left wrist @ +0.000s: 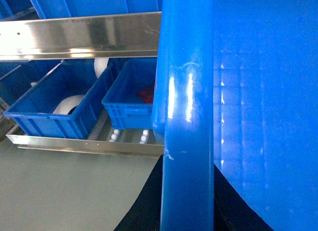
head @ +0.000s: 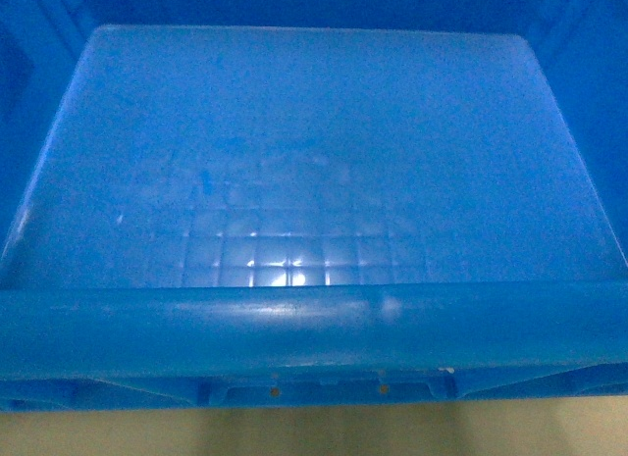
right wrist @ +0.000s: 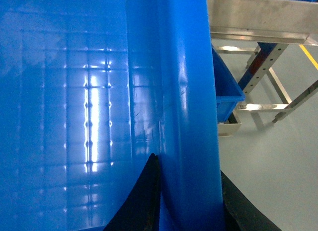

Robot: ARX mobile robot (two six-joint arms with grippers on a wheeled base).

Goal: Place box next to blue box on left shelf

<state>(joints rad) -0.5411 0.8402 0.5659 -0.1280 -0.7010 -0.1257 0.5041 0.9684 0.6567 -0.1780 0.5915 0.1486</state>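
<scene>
The box (head: 294,172) fills the head view: bright blue, empty, with a faint grid on its floor and its thick near rim (head: 294,324) across the bottom. Neither gripper shows in that view. In the left wrist view my left gripper (left wrist: 188,162) is shut on the box's rim (left wrist: 186,92), one black finger (left wrist: 146,206) on each side. In the right wrist view my right gripper (right wrist: 188,164) is shut on the opposite rim (right wrist: 191,82). Beyond the left rim lies the left shelf (left wrist: 130,137) with white rollers, carrying two blue boxes (left wrist: 130,99) side by side.
The further shelf box (left wrist: 47,112) holds a white roll; the nearer one holds something red. A steel rail (left wrist: 79,37) crosses above them and another (left wrist: 84,144) edges the shelf front. On the right stand a steel rack frame (right wrist: 258,17), another blue bin (right wrist: 226,92) and grey-green floor (right wrist: 268,181).
</scene>
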